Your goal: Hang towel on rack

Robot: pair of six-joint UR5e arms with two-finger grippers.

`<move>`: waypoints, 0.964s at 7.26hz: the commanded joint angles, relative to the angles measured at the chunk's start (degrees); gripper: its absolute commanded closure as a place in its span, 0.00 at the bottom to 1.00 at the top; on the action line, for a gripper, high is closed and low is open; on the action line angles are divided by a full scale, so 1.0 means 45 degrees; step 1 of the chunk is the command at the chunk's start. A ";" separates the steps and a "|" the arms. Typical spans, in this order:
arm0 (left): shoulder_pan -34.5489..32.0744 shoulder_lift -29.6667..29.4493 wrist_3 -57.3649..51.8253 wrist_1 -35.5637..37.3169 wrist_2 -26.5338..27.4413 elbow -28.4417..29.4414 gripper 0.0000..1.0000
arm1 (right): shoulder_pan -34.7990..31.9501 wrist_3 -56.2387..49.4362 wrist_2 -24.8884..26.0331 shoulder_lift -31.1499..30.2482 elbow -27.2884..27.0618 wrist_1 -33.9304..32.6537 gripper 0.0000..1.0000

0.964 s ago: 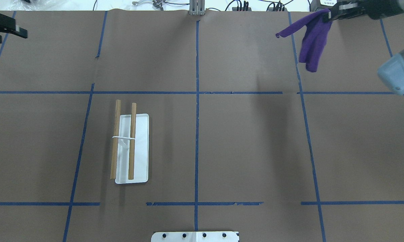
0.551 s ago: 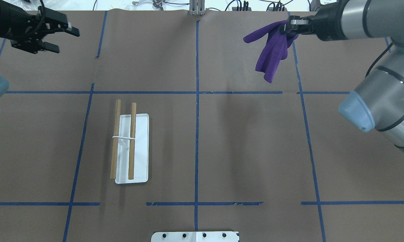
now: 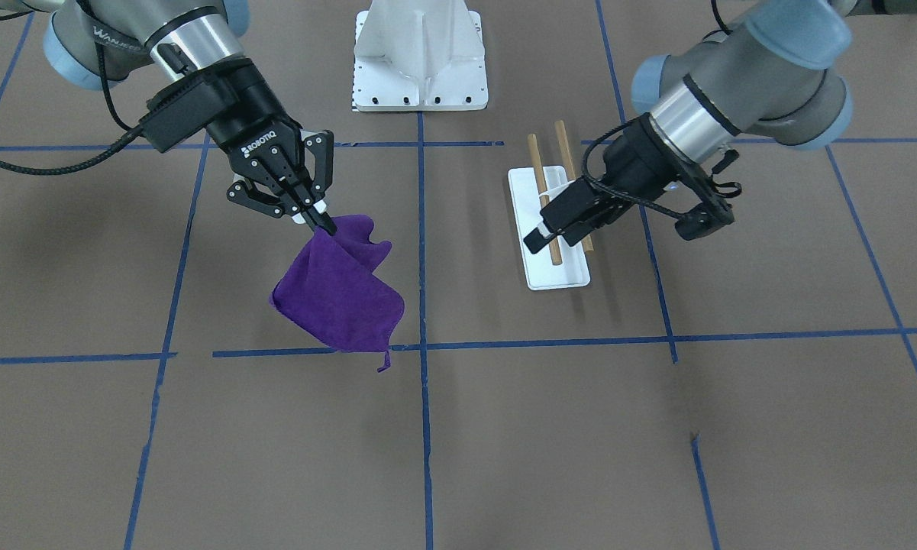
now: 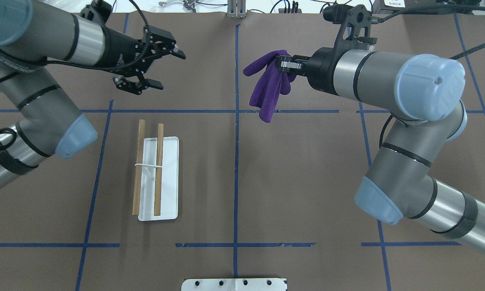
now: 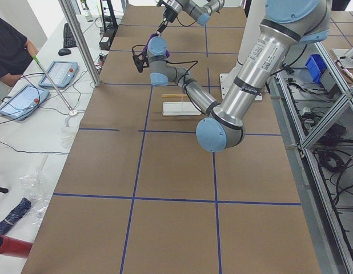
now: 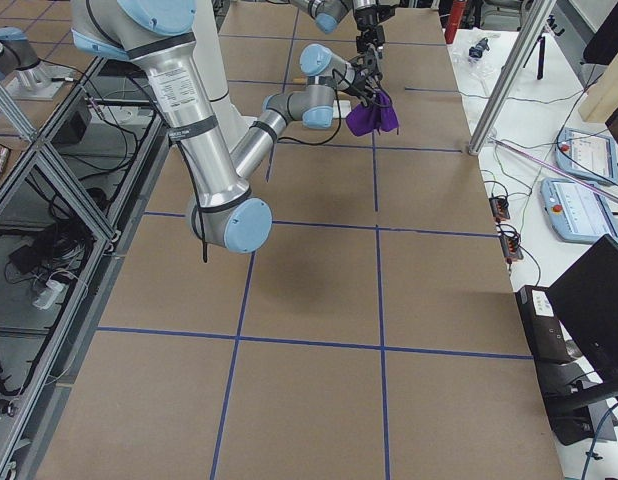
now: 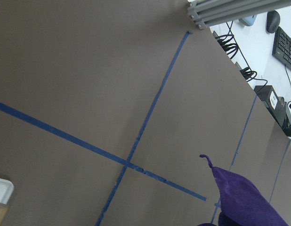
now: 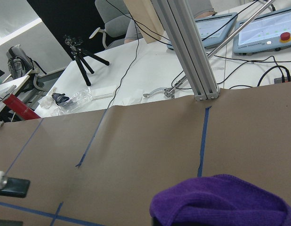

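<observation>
The purple towel (image 4: pixel 268 87) hangs in the air from one edge, pinched by my right gripper (image 4: pixel 282 64), which is shut on it over the far middle of the table. In the front-facing view the towel (image 3: pixel 341 298) dangles below that gripper (image 3: pixel 322 221), its loop tag lowest. The rack (image 4: pixel 158 178), two wooden dowels over a white base plate, stands bare at near left, well apart from the towel. My left gripper (image 4: pixel 169 69) hovers open and empty beyond the rack's far end. In the front-facing view the left wrist hides part of the rack (image 3: pixel 559 273). The left wrist view catches the towel (image 7: pixel 244 200).
A white bolted pedestal (image 3: pixel 420 53) sits at the robot's edge of the table. An aluminium post (image 4: pixel 236 10) stands at the far edge, with cables behind it. Blue tape lines grid the brown table cover. A person (image 5: pixel 8 43) sits by tablets beyond the far edge.
My right gripper has carried the towel leftward from the far right corner to near the centre line. My left gripper has swung rightward from the far left, staying open.
</observation>
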State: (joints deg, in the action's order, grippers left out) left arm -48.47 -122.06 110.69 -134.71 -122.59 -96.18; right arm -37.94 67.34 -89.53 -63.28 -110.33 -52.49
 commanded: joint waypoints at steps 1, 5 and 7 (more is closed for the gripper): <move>0.1022 -0.1286 0.1529 -0.0006 0.1105 0.0665 0.00 | 0.1003 -0.0081 0.1158 0.0214 -0.0149 -0.0015 1.00; 0.1084 -0.1760 0.1613 -0.0084 0.1403 0.1138 0.00 | 0.2214 -0.0121 0.1979 0.0079 -0.1086 -0.0015 1.00; 0.1084 -0.1800 0.1613 -0.0065 0.1403 0.1198 0.00 | 0.2434 -0.0121 0.2355 0.0098 -0.1088 -0.0015 1.00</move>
State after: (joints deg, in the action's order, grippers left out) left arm -43.65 -129.97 117.94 -135.07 -116.29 -91.00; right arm -27.70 66.80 -79.95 -62.85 -115.08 -52.56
